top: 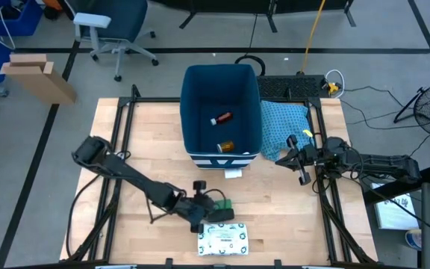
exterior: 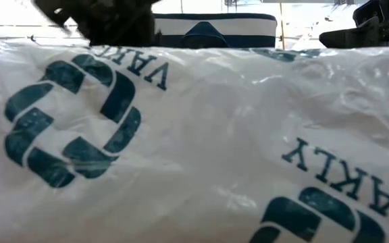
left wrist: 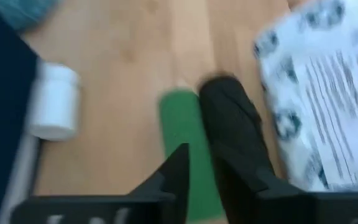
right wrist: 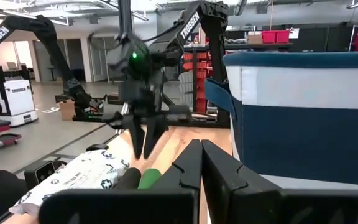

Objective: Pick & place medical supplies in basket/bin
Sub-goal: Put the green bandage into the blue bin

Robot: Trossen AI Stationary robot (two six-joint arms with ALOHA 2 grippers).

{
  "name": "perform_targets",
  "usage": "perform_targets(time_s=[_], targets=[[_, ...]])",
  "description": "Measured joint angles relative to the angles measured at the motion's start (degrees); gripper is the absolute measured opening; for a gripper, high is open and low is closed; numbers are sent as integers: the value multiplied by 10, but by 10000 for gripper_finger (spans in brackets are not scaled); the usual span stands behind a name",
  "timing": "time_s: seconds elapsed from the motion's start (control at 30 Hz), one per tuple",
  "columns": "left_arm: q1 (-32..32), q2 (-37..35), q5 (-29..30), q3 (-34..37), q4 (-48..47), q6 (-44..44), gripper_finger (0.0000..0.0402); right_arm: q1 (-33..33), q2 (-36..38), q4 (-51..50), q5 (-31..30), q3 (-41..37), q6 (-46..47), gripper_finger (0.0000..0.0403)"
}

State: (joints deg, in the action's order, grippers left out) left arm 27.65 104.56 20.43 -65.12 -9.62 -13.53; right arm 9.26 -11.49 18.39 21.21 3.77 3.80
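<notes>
The left end effector point(top: 213, 207), fingers slightly parted over the green box point(top: 223, 204) near the desk's front edge beside the white packet point(top: 223, 239), may nudge it aside rather than grasp, while the right end effector point(top: 295, 155) waits clenched by the bin point(top: 200, 82).

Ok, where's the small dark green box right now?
In the high view the small dark green box lies on the table near the front edge, at the left gripper, just above the flat white packet and well in front of the blue bin.
</notes>
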Motion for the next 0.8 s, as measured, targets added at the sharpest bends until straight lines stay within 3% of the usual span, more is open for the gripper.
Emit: perform_targets(time_s=[0.13, 0.27, 0.37, 0.8], targets=[[-6, 5, -53, 0, 1, 2, 162, 0, -1, 3, 0, 0, 3, 0], [-10, 5, -29, 0, -17, 19, 230, 0, -2, 2, 0, 0, 3, 0], [-13, 5, -8, 0, -23, 34, 260, 0, -2, 3, 0, 0, 9, 0], [-42, 25, -42, 0, -29, 35, 273, 0, -2, 6, 0, 0, 10, 0]])
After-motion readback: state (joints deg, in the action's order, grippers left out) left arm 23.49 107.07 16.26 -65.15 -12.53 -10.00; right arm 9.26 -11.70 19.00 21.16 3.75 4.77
